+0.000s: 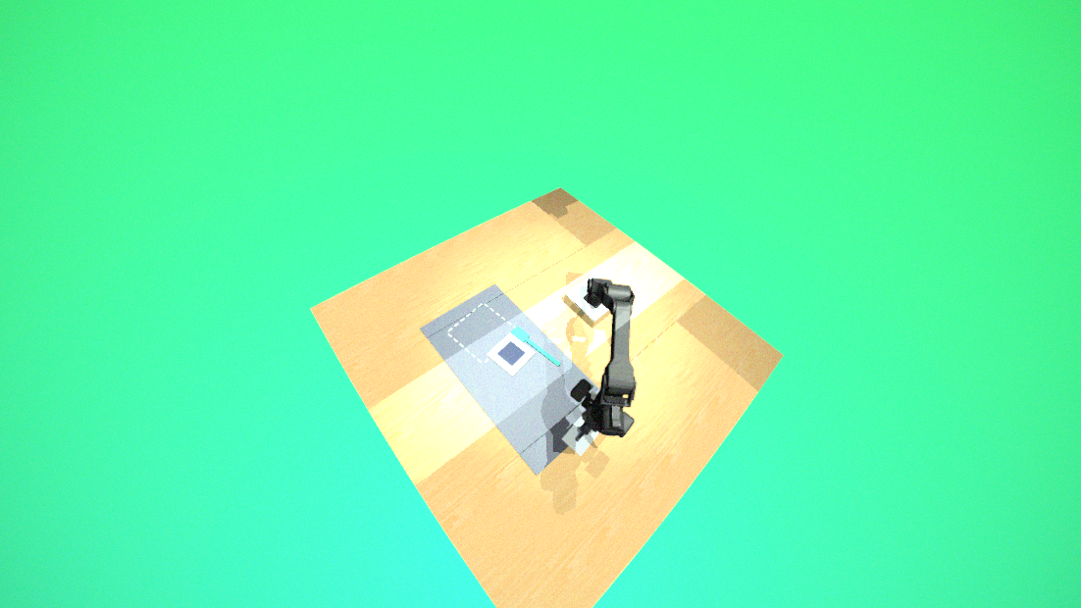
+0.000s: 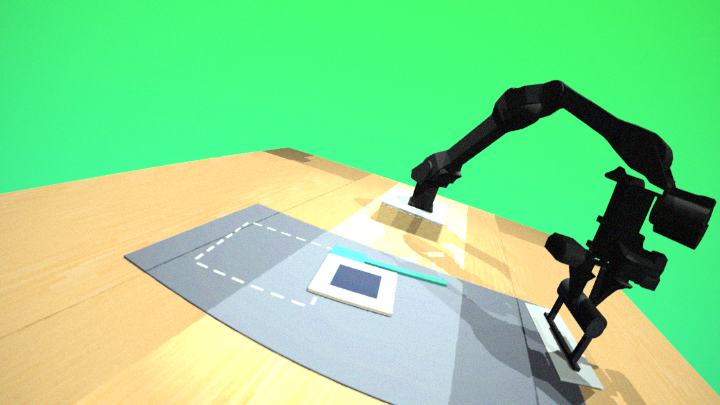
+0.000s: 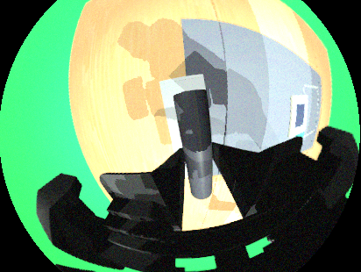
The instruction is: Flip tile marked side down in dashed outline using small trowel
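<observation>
The trowel, a thin pale plate (image 1: 580,442) (image 2: 585,377) (image 3: 168,98) with a raised black handle (image 2: 590,319) (image 3: 193,120), lies flat at the mat's right end, partly past its edge. My gripper (image 2: 581,294) (image 3: 196,148) points down and is shut on the black handle, one finger on each side. The white tile (image 1: 511,353) (image 2: 355,281) (image 3: 300,115) lies flat with its dark blue square facing up. It sits at the right end of the dashed outline (image 2: 256,288), where part of the outline is hidden.
A flat teal strip with a wider head (image 1: 542,353) (image 2: 408,273) lies along the tile's back edge on the grey mat (image 1: 521,408) (image 2: 402,347) (image 3: 245,57). The arm's base block (image 2: 410,219) stands behind the mat.
</observation>
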`<state>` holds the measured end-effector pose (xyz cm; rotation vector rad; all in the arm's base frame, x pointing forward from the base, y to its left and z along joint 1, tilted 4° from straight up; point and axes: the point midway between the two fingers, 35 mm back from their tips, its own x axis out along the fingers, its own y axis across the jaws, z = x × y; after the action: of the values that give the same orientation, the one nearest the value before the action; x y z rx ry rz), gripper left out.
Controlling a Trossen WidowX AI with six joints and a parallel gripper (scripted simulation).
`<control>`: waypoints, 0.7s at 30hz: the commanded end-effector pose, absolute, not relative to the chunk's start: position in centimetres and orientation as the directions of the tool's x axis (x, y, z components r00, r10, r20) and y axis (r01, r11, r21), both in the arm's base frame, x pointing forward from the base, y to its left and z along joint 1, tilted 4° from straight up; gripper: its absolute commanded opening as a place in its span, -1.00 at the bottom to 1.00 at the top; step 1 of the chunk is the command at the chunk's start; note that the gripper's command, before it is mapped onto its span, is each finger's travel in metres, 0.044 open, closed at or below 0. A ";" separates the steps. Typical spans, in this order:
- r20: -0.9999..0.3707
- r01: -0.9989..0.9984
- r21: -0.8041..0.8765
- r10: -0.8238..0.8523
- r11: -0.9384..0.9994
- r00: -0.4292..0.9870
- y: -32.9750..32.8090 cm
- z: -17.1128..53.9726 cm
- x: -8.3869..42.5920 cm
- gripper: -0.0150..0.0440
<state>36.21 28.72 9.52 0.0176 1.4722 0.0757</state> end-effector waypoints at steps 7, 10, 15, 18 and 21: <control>-0.994 0.155 0.074 0.060 0.985 0.095 28.7 9.4 36.2 -0.05; -0.994 0.243 0.081 0.060 0.967 0.095 28.7 9.4 36.2 -0.05; -0.994 0.385 0.092 0.060 0.919 0.095 28.7 9.4 36.2 -0.05; -0.994 0.466 0.097 0.060 0.880 0.095 28.7 9.4 36.2 -0.05; -0.994 0.543 0.102 0.060 0.834 0.095 28.7 9.4 36.2 -0.05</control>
<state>36.25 28.67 9.51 0.4394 1.4540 -0.3124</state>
